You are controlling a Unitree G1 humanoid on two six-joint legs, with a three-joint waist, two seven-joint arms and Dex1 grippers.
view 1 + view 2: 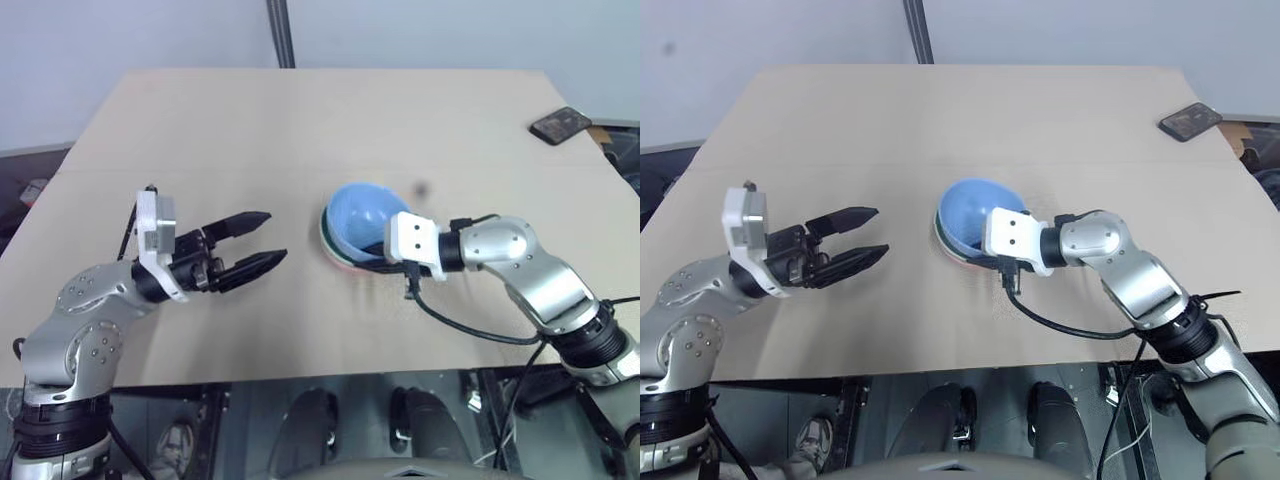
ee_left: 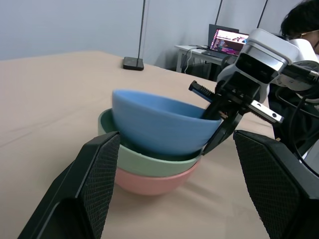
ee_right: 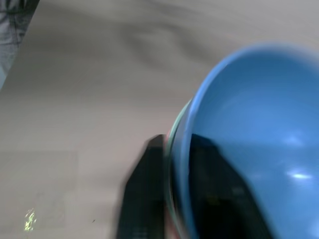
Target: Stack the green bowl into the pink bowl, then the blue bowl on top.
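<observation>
On the tan table, a phone at 2 o'clock, the blue bowl sits tilted in the green bowl over the pink bowl near centre, the right gripper straddling its rim with fingers slightly parted, the left gripper at 9 o'clock wide apart, empty.

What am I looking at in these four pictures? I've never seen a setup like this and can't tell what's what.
A two-armed robot works at a tan table. Two pictures look down from its head; two come from cameras on its wrists. Near the table's middle, a pink bowl holds a green bowl, with a blue bowl sitting tilted on top. The right tool has one finger on each side of the blue bowl's rim. The left tool hangs open beside the stack, holding nothing. A phone lies at the far corner.
</observation>
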